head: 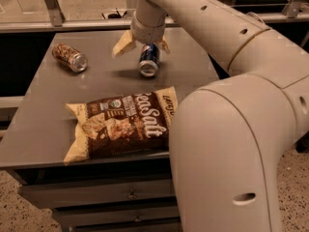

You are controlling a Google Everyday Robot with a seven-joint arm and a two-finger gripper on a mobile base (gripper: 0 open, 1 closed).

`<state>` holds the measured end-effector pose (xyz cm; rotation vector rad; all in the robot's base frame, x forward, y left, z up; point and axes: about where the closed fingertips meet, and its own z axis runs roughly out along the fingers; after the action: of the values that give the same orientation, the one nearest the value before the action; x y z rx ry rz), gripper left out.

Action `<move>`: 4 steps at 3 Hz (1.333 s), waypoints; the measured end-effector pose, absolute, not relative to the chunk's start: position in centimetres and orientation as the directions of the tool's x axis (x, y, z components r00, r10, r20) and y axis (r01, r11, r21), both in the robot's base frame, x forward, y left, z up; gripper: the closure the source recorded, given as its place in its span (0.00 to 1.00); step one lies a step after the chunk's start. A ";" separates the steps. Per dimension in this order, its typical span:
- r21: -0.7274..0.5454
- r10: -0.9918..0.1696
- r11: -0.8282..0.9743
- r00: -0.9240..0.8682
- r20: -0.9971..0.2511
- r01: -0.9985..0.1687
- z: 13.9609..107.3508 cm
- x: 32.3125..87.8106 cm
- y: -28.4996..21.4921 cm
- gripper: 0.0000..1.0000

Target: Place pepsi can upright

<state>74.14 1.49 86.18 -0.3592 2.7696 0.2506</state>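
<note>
Grey surface [58, 98] over speckled floor [19, 211] bears the pepsi can [148, 62] lying upper centre, pincer [141, 49] spread wide over it, gripping nothing.

matt gripper [143, 46] over glossy pepsi can [148, 62]

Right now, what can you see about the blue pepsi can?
The pepsi can is small and dark blue, metal-looking, with a red-and-white logo and a silver end facing the camera. It lies on its side on the grey table, toward the back, apart from the chip bag. The gripper hangs right over its far end, jaws open on either side; contact cannot be told.
</note>
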 end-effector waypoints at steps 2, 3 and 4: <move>0.026 -0.183 0.980 -0.940 -0.289 -0.199 84.4 75.6 -0.5 0.02; -0.007 -0.176 0.984 -0.946 -0.274 -0.181 84.2 76.0 -0.9 0.25; -0.037 -0.178 0.984 -0.947 -0.268 -0.175 84.2 76.4 -1.0 0.55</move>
<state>76.41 -1.04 84.19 -0.2587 2.8564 -0.0188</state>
